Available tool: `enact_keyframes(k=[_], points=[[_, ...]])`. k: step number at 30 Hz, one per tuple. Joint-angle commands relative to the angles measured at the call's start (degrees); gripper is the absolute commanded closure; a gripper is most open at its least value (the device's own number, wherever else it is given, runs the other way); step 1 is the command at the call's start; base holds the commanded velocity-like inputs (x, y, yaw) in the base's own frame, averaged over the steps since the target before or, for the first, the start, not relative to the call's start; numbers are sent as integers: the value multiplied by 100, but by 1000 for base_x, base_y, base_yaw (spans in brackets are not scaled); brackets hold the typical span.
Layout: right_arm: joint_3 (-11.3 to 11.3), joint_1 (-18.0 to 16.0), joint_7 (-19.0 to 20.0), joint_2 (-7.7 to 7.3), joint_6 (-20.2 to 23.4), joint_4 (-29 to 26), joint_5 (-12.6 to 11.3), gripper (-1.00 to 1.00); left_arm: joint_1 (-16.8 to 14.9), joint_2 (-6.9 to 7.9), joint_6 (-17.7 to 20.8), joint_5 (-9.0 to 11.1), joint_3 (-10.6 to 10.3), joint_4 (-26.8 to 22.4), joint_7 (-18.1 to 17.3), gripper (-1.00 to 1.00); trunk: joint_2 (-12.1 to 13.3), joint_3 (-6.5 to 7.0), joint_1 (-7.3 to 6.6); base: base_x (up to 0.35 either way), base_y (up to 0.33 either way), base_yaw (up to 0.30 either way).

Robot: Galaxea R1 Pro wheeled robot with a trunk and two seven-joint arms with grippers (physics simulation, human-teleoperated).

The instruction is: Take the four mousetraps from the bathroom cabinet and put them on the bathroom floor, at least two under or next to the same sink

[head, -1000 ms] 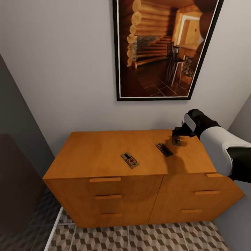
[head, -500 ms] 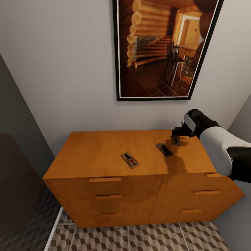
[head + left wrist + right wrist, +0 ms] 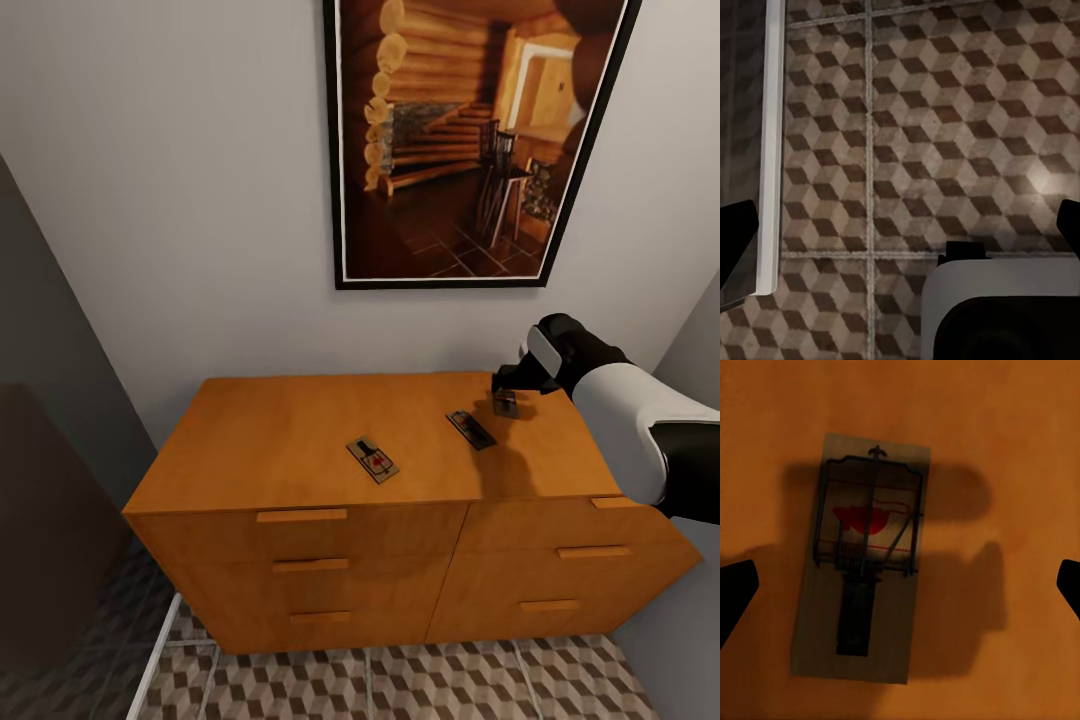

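Three mousetraps on the flat top of the cabinet [image 3: 300, 440]: a middle mousetrap [image 3: 372, 459] toward the near edge, red mark up; a second mousetrap [image 3: 470, 429] further right, darker in shadow; a far-right mousetrap [image 3: 506, 402] directly beneath the right gripper [image 3: 508, 384]. Through the right wrist view, that far-right mousetrap [image 3: 862, 559] as a tan wooden rectangle lying flat, with dark wire frame, black bar along its length and a red mark under the wire. Right gripper [image 3: 900, 585] hovering above it, jaws spread wide, dark tips at both sides of the picture, not touching the board.

Orange-brown wood on the cabinet, with drawer fronts and slim bar handles, backed against a pale grey wall. Framed picture [image 3: 470, 140] of a log-cabin interior hanging above. Bathroom floor [image 3: 420, 685] in brown, beige and white cube pattern in front of the cabinet.

Left gripper [image 3: 900, 225] pointing down at the bathroom floor [image 3: 945, 112], jaws wide apart, holding nothing, beside a white strip [image 3: 771, 142].
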Motion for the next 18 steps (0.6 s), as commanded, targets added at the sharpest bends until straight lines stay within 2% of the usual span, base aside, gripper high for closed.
enact_keyframes(k=[1,18], points=[[34,-2,-38,-5,22,-5,-64,-100,-9,-2,-31,30,-48,22,15,-100,-3,-5,0,0,0,0],[41,-2,-31,0,13,144,-64,-100,-9,-1,-33,30,-46,22,15,-100,-3,-5,0,0,0,0]])
